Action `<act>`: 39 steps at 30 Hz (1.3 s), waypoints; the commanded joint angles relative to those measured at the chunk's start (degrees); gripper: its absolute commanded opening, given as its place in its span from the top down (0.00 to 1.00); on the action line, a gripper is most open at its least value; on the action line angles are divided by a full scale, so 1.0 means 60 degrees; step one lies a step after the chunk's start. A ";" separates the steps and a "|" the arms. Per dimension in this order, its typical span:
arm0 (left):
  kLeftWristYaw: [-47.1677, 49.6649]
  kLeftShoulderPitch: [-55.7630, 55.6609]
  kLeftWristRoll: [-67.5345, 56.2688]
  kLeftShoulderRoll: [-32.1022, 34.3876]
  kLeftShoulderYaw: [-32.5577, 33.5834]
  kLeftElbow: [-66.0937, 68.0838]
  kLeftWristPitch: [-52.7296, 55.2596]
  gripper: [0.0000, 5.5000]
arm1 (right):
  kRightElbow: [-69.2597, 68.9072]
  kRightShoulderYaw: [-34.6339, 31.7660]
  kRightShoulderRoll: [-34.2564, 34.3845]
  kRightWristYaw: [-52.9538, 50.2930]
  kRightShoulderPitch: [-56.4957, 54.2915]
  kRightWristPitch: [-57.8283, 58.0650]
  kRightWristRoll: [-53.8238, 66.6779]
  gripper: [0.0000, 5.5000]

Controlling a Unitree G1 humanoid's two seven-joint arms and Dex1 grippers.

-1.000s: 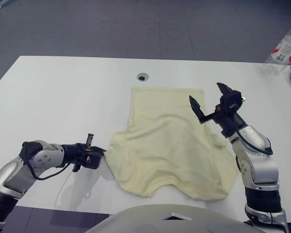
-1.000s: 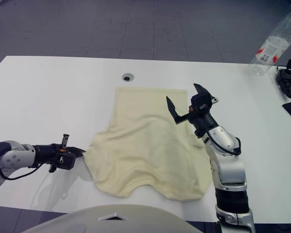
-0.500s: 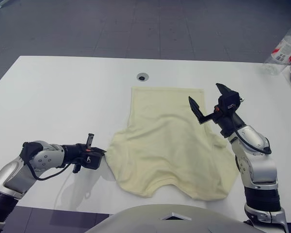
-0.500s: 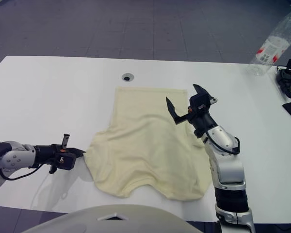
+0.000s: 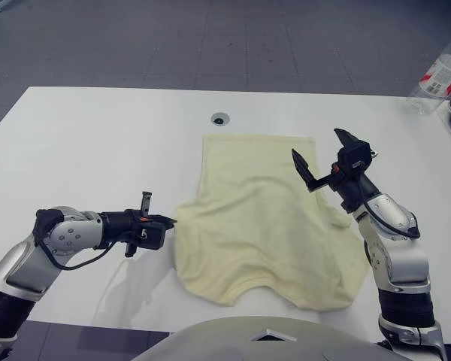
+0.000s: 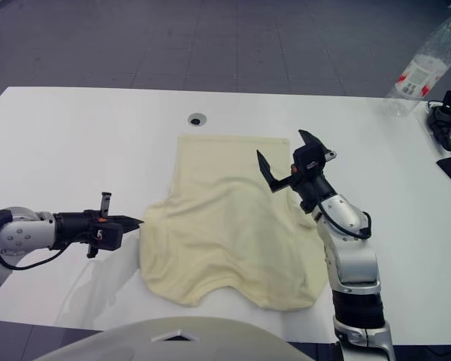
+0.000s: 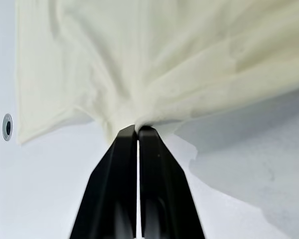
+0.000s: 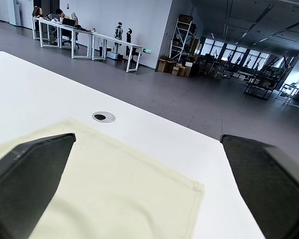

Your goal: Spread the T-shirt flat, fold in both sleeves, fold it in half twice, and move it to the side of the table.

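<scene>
Left gripper (image 7: 138, 130): clenched on the T-shirt (image 5: 263, 218) sleeve edge at its tips, probably to fold it inward.
Right gripper (image 5: 316, 144): spread wide above the fabric, empty.

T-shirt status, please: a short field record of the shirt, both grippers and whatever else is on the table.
T-shirt: pale yellow, spread on the white table, hem toward the far edge, no fold finished
left gripper: shut on the T-shirt's left edge, cloth bunched at the tips
right gripper: open, raised over the T-shirt's right side, holding nothing
other: plastic bottle at the far right corner; cable hole beyond the hem
</scene>
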 commanded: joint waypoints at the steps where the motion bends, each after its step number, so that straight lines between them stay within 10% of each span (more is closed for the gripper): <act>1: -0.0378 -0.0328 -0.0385 -0.0020 -0.0012 -0.0398 0.0355 1.00 | -0.0169 0.0037 0.0045 -0.0075 -0.0007 0.0052 -0.0055 0.02; 39: -0.0454 -0.3459 0.2006 -0.3625 -0.3694 0.0748 0.0920 1.00 | -0.0098 0.0592 0.0253 -0.0321 -0.0185 0.0122 -0.0501 0.02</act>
